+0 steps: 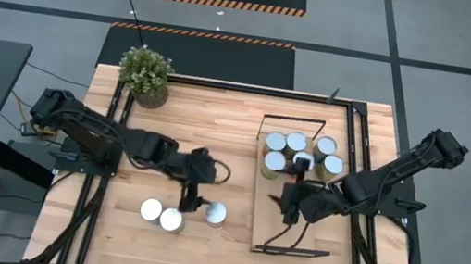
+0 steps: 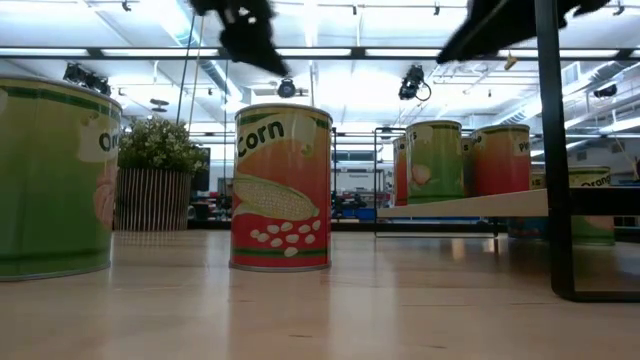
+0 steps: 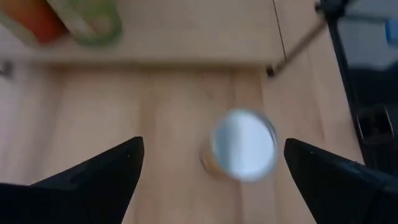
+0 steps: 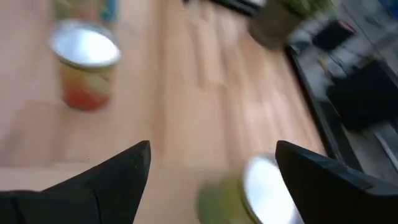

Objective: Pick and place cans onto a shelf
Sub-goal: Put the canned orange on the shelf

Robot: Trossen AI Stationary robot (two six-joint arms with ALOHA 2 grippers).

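With jaws spread, the left gripper (image 1: 190, 202) passes lower-centre beside the silver-topped corn can (image 1: 216, 213); the right gripper (image 1: 290, 208), also spread, moves over the light-wood shelf (image 1: 271, 222).

Two dark robot arms seen from above, both reaching in twd the table's middle. Left arm stretches from the left edge w/ elbow bent, wrist angled down; left gripper (image 1: 191, 202) sits low near the front-centre, fingers (image 3: 99, 180) spread wide apart in its wrist view, nothing betw them. Right arm comes in from the middle of the right edge, long forearm sloping diagonally twd centre, wrist tipped down; right gripper (image 1: 289, 207) points twd the left arm, fingers (image 4: 106, 180) also wide apart and gripping nothing. The 2 grippers are near each other but not touching. In the low view both arms show only as dark shapes at the top edge.
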